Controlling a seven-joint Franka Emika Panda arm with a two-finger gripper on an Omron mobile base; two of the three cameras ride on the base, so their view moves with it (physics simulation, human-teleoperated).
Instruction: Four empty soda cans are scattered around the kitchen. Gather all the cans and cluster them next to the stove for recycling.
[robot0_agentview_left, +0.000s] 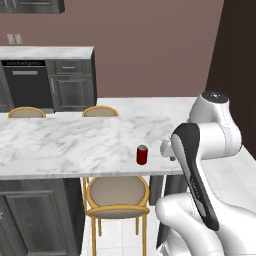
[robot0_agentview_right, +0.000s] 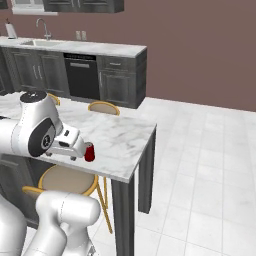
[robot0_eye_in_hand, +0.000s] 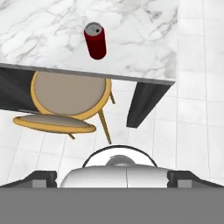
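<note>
Hand (robot0_eye_in_hand: 112, 178) fingers apart | red can (robot0_eye_in_hand: 95, 40) upright nr counter (robot0_eye_in_hand: 144, 52) edge

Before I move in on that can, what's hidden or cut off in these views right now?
- Gripper: right base view, fingers partly hidden by the hand; jaw spacing unreadable.
- Red soda can: left base view, label too small to read.
- Chair: hand view, seat partly under the marble counter.
- Dishwasher: left base view, bottom edge partly behind a chair back.
</note>
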